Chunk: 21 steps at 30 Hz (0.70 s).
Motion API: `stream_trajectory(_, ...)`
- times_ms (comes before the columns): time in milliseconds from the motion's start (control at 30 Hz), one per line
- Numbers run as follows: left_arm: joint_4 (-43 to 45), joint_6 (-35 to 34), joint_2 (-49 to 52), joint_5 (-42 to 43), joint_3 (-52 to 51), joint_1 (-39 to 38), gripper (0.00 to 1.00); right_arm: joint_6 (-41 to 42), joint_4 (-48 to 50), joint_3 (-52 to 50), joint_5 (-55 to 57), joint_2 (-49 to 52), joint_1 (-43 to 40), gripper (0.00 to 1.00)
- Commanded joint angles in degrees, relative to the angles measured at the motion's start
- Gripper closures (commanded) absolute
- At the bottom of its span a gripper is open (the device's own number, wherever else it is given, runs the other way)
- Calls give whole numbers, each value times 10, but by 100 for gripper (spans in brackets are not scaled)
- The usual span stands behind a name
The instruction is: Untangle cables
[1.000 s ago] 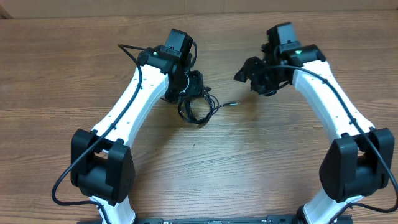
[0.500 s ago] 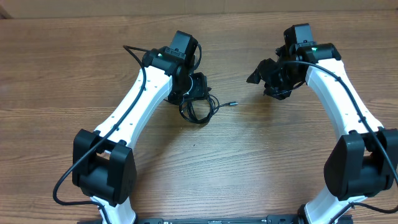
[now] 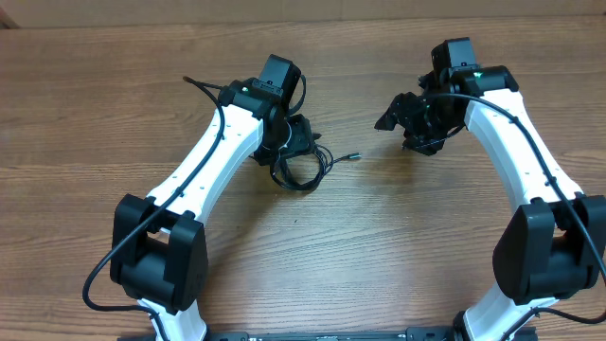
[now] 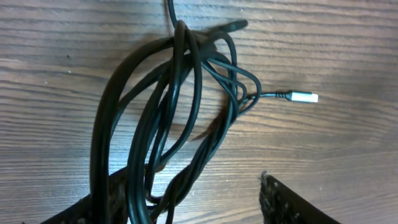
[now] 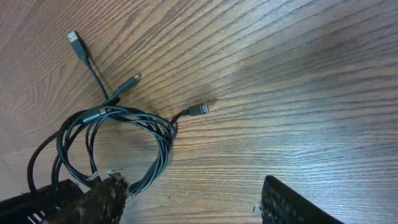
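Overhead, the cables [image 3: 301,169] are lying bunched in black loops, one silver-tipped plug [image 3: 356,157] pointing right. Left gripper [image 4: 186,208] and right gripper [image 5: 193,202] are being held spread, seemingly gripping nothing.

We find the cables [image 3: 301,167] coiled on the surface [image 3: 379,246] at the left jaws, one plug [image 3: 356,157] reaching right toward the right jaws, well apart.

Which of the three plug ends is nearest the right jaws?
The silver-tipped plug on the short lead poking out of the coil on its near side. The other two plugs fan out past the coil's far side.
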Motion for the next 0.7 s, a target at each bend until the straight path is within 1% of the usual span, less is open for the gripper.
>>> stream_trajectory(0,8,-10,5,-21,-3,-1,33,-6,1,12,-5,5,0,32)
stream_trajectory(200,35,-18,5,-30,-3,0,31,-12,0,12,-5,5,0,32)
stream_trajectory(433,37,-18,5,-25,-3,0,30,-31,-2,12,-5,5,0,32)
stream_trajectory(500,40,-22,5,-14,-3,0,23,-31,-2,12,-5,5,0,32)
stream_trajectory(667,57,-27,5,-5,-3,0,23,-35,-7,12,-5,5,0,32)
